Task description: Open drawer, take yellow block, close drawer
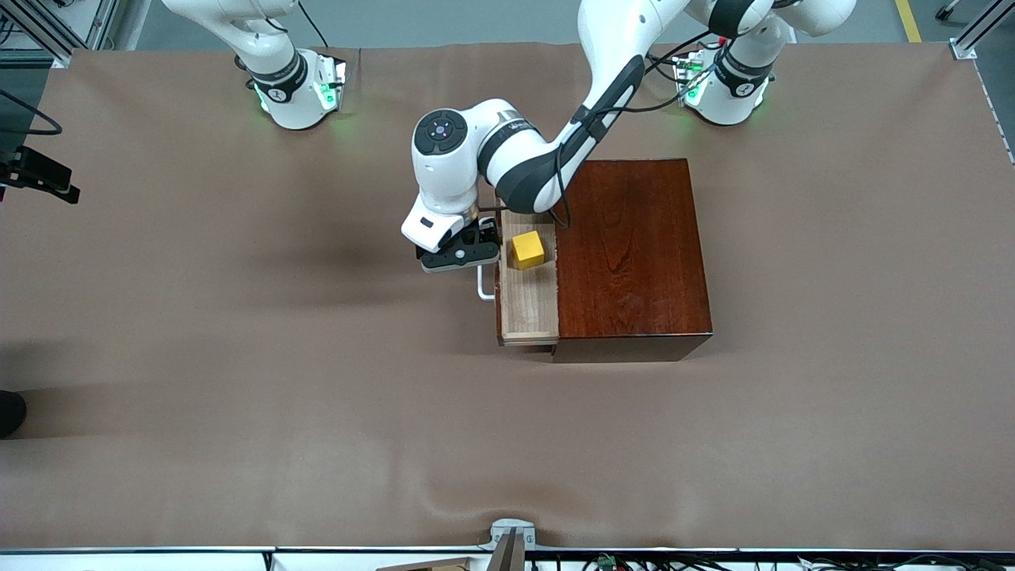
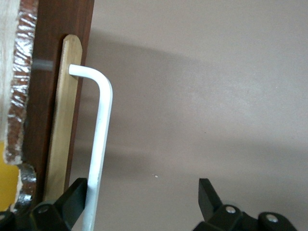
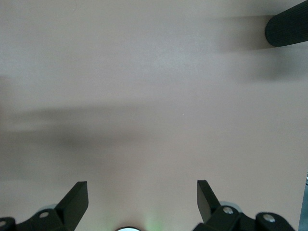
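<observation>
In the front view, the dark brown wooden box (image 1: 630, 254) sits in the middle of the frame, a bit toward the left arm's end of the table (image 1: 238, 357). The drawer (image 1: 527, 305) is pulled out of the box, so the opening part looks done. The yellow block (image 1: 527, 250) sits inside the drawer, in the part farther from the front camera. The left gripper (image 1: 461, 252) hangs just beside the drawer front, by the white handle (image 1: 484, 287). The right arm waits at the upper left of the frame. In the left wrist view, the handle runs up the left side of the frame. The left gripper (image 2: 144, 202) has its fingers spread wide. One finger (image 2: 72, 197) is right next to the handle bar, and nothing is held. A bit of yellow shows at the lower left edge. In the right wrist view, the right gripper (image 3: 143, 199) is spread wide too, over bare table, holding nothing. What is left, I think: pick up the block, then push the drawer shut.
</observation>
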Controlling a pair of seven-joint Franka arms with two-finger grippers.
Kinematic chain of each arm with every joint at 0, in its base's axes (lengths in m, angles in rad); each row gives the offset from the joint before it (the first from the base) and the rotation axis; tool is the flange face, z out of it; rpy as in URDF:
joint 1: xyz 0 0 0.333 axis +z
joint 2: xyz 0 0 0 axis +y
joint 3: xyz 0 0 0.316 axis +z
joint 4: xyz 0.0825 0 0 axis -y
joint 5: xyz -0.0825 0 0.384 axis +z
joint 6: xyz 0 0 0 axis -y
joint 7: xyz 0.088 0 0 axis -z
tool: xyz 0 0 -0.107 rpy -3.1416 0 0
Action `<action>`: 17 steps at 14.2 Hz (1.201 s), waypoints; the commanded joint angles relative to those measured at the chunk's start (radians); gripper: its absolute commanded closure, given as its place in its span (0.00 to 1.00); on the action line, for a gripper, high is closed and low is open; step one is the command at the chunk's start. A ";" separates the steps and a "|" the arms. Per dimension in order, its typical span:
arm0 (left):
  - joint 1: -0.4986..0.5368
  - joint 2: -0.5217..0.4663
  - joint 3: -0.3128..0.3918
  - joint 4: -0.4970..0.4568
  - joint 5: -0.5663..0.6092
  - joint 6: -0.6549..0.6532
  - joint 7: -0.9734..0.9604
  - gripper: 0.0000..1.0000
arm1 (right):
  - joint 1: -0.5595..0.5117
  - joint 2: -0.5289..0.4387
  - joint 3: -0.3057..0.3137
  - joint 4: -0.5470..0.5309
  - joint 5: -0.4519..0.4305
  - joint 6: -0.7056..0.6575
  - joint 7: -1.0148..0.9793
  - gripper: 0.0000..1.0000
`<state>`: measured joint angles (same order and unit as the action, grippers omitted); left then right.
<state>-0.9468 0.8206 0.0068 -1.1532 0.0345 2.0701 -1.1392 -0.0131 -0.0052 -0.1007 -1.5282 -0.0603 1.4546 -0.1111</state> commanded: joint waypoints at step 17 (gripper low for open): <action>0.187 -0.455 0.022 0.033 0.021 -0.497 0.113 0.00 | 0.027 0.031 0.016 0.020 -0.079 -0.005 0.001 0.00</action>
<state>-0.8075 0.4396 0.0348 -1.0638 0.0356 1.6281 -1.0716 -0.0067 0.0121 -0.0928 -1.5281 -0.1023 1.4554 -0.1123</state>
